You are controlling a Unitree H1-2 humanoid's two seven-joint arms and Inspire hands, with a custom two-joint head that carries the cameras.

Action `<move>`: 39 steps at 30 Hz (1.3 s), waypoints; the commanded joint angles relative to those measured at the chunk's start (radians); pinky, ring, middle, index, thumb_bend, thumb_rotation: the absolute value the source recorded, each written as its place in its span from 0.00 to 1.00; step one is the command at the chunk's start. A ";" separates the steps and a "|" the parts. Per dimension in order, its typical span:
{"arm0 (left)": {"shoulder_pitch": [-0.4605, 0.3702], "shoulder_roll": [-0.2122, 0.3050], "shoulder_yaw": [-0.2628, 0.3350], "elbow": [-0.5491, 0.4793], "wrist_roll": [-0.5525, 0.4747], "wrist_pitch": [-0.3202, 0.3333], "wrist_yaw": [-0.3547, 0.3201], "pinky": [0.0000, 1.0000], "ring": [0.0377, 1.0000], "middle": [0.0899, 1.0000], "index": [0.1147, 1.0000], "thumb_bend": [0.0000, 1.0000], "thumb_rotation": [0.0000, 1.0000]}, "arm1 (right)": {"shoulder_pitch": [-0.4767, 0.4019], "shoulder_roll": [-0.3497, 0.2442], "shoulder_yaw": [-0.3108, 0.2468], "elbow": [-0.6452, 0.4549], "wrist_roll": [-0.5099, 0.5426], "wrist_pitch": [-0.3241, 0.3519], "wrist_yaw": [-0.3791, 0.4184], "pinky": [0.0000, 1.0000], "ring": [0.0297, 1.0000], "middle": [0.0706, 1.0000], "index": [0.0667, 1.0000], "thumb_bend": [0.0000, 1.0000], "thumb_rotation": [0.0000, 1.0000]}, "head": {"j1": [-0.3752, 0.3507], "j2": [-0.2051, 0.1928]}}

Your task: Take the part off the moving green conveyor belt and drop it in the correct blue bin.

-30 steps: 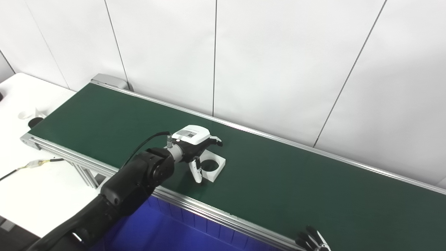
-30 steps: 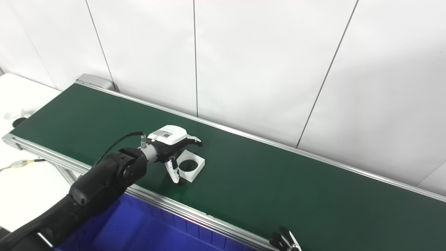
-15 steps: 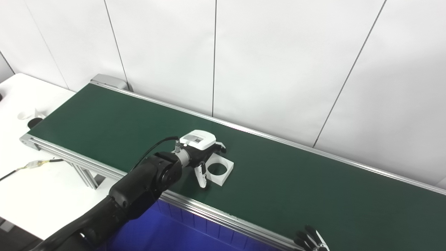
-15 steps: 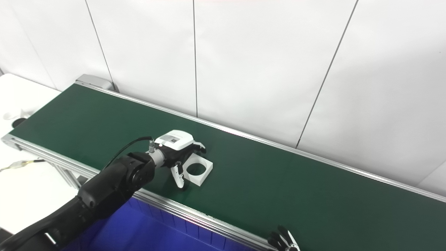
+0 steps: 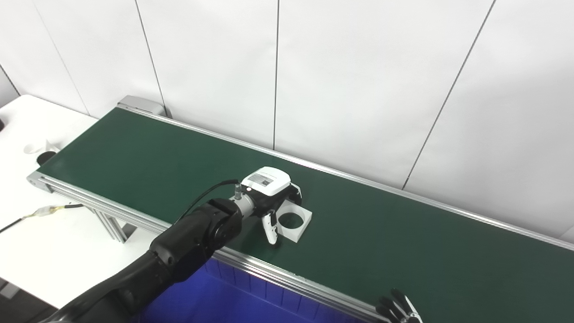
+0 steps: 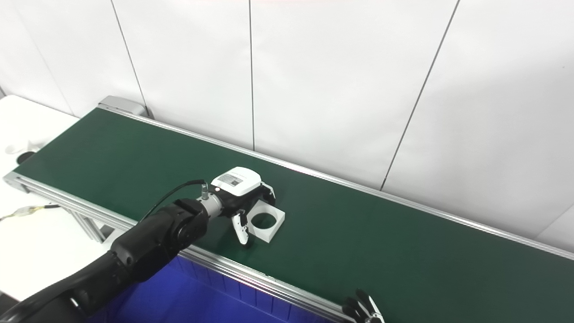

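You see the green conveyor belt point(image 5: 143, 157) running from the upper left to the lower right, with its metal rail point(image 5: 287, 280) along the near edge. The part point(image 5: 295, 220) is a white square block with a round hole in the middle, and it lies flat on the belt, near the front rail.

Your left robot hand point(image 5: 269, 197) is over the belt, just at the left side of the part. Its fingers point(image 5: 293, 192) curl over the far left corner of the part, and the white thumb point(image 5: 271, 226) points down to the belt just beside the near left edge. The fingers and thumb are apart, on two sides of the part, but I cannot tell if they already press on it, because the robot hand covers the contact place.

Your right robot hand point(image 6: 364, 310) shows only dark fingertips at the bottom edge, beside the front rail, so its state is not clear.

The blue bin point(image 5: 215, 298) is below the front rail, under the left arm. At the left there is a white surface point(image 5: 40, 242) with a cable point(image 5: 45, 210) on it.
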 commanded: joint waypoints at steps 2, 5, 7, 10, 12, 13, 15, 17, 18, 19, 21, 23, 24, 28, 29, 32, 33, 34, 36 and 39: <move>0.003 0.007 -0.017 0.045 0.026 -0.019 0.047 0.61 0.59 0.51 0.42 0.54 0.01 | 0.003 0.008 0.002 -0.030 0.006 -0.045 0.005 0.74 0.81 0.83 0.91 0.66 0.38 | 0.001 0.000; 0.003 0.005 -0.020 0.050 0.022 -0.024 0.066 0.59 0.56 0.47 0.41 0.52 0.00 | 0.004 0.008 0.002 -0.032 0.003 -0.043 0.004 0.74 0.82 0.83 0.91 0.66 0.38 | 0.000 0.000; 0.003 0.005 -0.020 0.049 0.018 -0.025 0.073 0.57 0.54 0.46 0.41 0.52 0.00 | 0.005 0.008 0.001 -0.033 0.003 -0.042 0.003 0.74 0.82 0.83 0.91 0.66 0.38 | 0.001 0.001; 0.002 0.008 -0.020 0.043 0.013 -0.024 0.069 0.58 0.54 0.46 0.41 0.52 0.00 | 0.005 0.008 0.001 -0.037 0.000 -0.042 0.003 0.74 0.81 0.83 0.91 0.66 0.38 | 0.003 0.002; 0.002 0.012 -0.021 0.038 0.013 -0.023 0.066 0.59 0.55 0.46 0.41 0.52 0.00 | 0.006 0.008 0.001 -0.038 0.002 -0.040 0.003 0.74 0.81 0.83 0.91 0.66 0.38 | 0.002 0.002; 0.003 0.014 -0.022 0.032 0.013 -0.022 0.065 0.58 0.54 0.45 0.42 0.52 0.00 | 0.006 0.008 0.001 -0.038 0.004 -0.038 0.004 0.74 0.81 0.83 0.91 0.66 0.38 | 0.001 0.002; 0.004 0.019 -0.024 0.023 0.013 -0.021 0.064 0.53 0.51 0.44 0.43 0.52 0.00 | 0.006 0.008 0.001 -0.038 0.006 -0.040 0.005 0.74 0.81 0.83 0.91 0.65 0.38 | 0.001 0.002; 0.005 0.024 -0.024 0.012 0.011 -0.019 0.058 0.54 0.51 0.43 0.43 0.52 0.00 | 0.006 0.007 0.001 -0.035 0.007 -0.043 0.006 0.74 0.81 0.83 0.91 0.65 0.37 | 0.001 0.001; 0.006 0.026 -0.022 0.003 0.008 -0.016 0.053 0.53 0.50 0.42 0.44 0.52 0.00 | 0.005 0.007 0.000 -0.033 0.009 -0.044 0.007 0.74 0.81 0.83 0.91 0.65 0.37 | 0.001 0.002; 0.007 0.030 -0.021 -0.010 0.009 -0.012 0.047 0.53 0.50 0.42 0.44 0.52 0.00 | 0.005 0.007 0.000 -0.032 0.010 -0.045 0.007 0.74 0.81 0.83 0.91 0.65 0.37 | 0.000 0.002; 0.010 0.035 -0.016 -0.031 0.007 -0.008 0.035 0.54 0.51 0.42 0.44 0.52 0.00 | 0.004 0.007 0.000 -0.031 0.010 -0.045 0.007 0.74 0.81 0.83 0.91 0.65 0.38 | 0.000 0.002; 0.018 0.038 -0.001 -0.064 -0.004 -0.005 0.026 0.55 0.52 0.43 0.43 0.52 0.00 | 0.004 0.006 -0.001 -0.032 0.010 -0.042 0.007 0.74 0.81 0.83 0.91 0.66 0.38 | -0.002 0.002; 0.022 0.039 0.007 -0.079 -0.006 -0.006 0.026 0.54 0.51 0.42 0.44 0.52 0.00 | 0.005 0.006 -0.001 -0.033 0.011 -0.040 0.007 0.74 0.81 0.83 0.91 0.66 0.38 | -0.002 0.002; 0.039 0.046 0.035 -0.141 -0.007 0.004 0.005 0.52 0.49 0.39 0.44 0.52 0.00 | 0.004 0.005 -0.002 -0.033 0.012 -0.038 0.008 0.74 0.82 0.83 0.91 0.66 0.38 | -0.002 0.002; 0.042 0.049 0.042 -0.158 -0.010 0.003 0.000 0.53 0.50 0.40 0.44 0.52 0.00 | 0.004 0.005 -0.002 -0.032 0.013 -0.039 0.009 0.74 0.82 0.83 0.91 0.66 0.38 | -0.003 0.002; 0.053 0.058 0.059 -0.206 -0.013 0.002 -0.008 0.58 0.53 0.42 0.43 0.52 0.00 | 0.003 0.004 -0.001 -0.034 0.014 -0.038 0.010 0.74 0.81 0.83 0.91 0.66 0.38 | -0.004 0.003; 0.061 0.062 0.068 -0.233 -0.014 0.006 -0.013 0.59 0.53 0.42 0.43 0.52 0.00 | 0.003 0.004 -0.001 -0.035 0.014 -0.037 0.010 0.74 0.81 0.83 0.91 0.65 0.37 | -0.004 0.003; 0.066 0.064 0.075 -0.252 -0.015 0.009 -0.018 0.59 0.53 0.42 0.44 0.52 0.00 | 0.004 0.004 -0.001 -0.036 0.014 -0.036 0.010 0.73 0.82 0.83 0.91 0.65 0.37 | -0.003 0.003; 0.080 0.068 0.092 -0.298 -0.016 0.021 -0.037 0.57 0.52 0.42 0.43 0.52 0.00 | 0.004 0.003 -0.001 -0.037 0.013 -0.037 0.010 0.73 0.82 0.83 0.91 0.65 0.37 | -0.003 0.003; 0.101 0.077 0.116 -0.361 -0.017 0.037 -0.062 0.53 0.49 0.42 0.43 0.53 0.00 | 0.004 0.003 -0.003 -0.038 0.011 -0.036 0.012 0.73 0.82 0.83 0.91 0.65 0.37 | -0.002 0.003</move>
